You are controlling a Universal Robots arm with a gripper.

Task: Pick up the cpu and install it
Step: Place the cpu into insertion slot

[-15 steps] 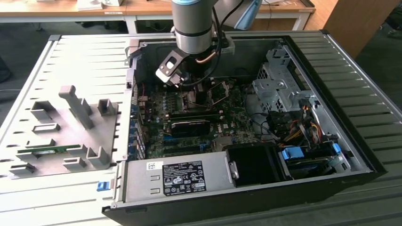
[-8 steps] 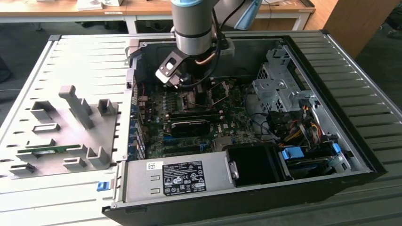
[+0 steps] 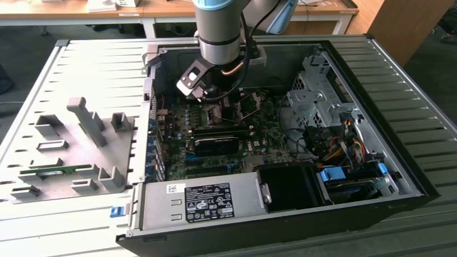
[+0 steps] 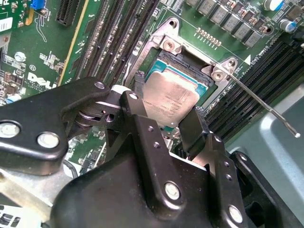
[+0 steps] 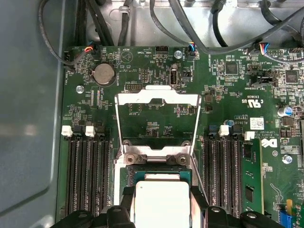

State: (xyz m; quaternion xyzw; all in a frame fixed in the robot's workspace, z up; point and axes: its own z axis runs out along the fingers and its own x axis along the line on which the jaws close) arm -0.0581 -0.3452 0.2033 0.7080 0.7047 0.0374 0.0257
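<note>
Silver-grey sq. cpu [image 4: 168,102], greenish rim

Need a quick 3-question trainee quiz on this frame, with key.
1. True or false: the socket's load frame is closed over the cpu.
2. The hand is: A) shut on the cpu B) open above the power supply C) holding a cable.
3. Fill in: the green memory stick lies toward the exterior view's ____.
Key: 1 false; 2 A; 3 left.
</note>
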